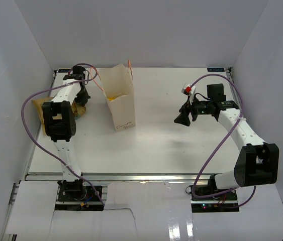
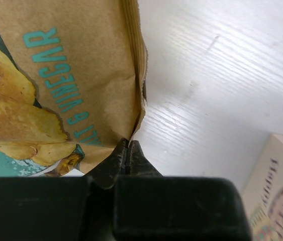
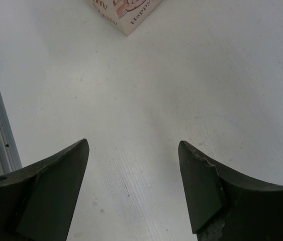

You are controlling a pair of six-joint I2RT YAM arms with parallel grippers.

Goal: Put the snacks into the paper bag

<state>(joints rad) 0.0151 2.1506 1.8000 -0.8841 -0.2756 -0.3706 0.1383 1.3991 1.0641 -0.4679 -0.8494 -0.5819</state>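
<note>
Left claw (image 2: 127, 149) pinched tight on corner of brown chip bag (image 2: 81, 75) | right claw (image 3: 132, 148) hung spread wide, empty, above desk (image 3: 191, 75) | paper bag (image 1: 122, 108) stood upright

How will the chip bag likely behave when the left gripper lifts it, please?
Probably floppy: the chip bag is creased paper, so it may sag. The left gripper pinches only its edge, so it may swing. Likely light: chips pictured.

The chip bag (image 2: 76, 75) runs off the left wrist view; the paper bag's (image 1: 122, 98) lettering (image 1: 125, 125) overhead is small but partly readable.
</note>
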